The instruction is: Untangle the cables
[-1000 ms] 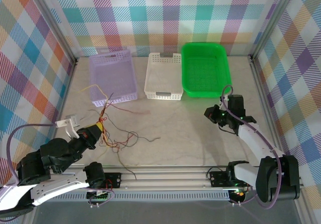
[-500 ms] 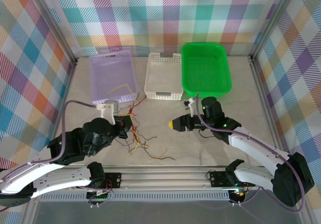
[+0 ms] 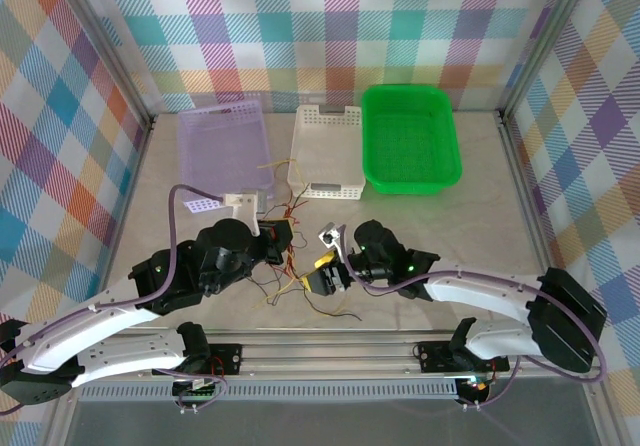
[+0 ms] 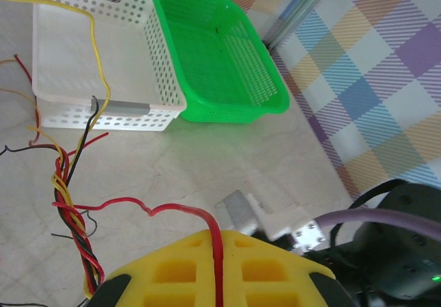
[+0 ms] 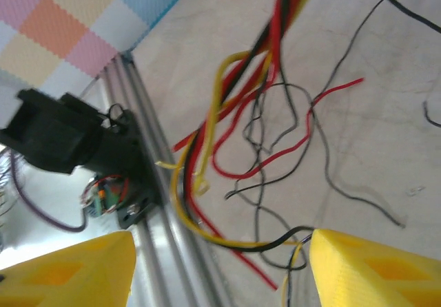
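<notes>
Pale marble tabletop (image 3: 480,216), left hand (image 4: 217,266) pinching the cables (image 4: 67,190) by a red strand, right hand (image 5: 220,266) spread wide over them.

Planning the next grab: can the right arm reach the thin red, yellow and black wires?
Likely yes: the right claw stands open, facing the thin red, yellow and black wires, nothing between.

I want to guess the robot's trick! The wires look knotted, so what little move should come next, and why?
Probably close the right jaws on the thin red, yellow and black wires. Those jaws stand open with the tangle lying between them, while the left jaws are shut on one red wire.
</notes>
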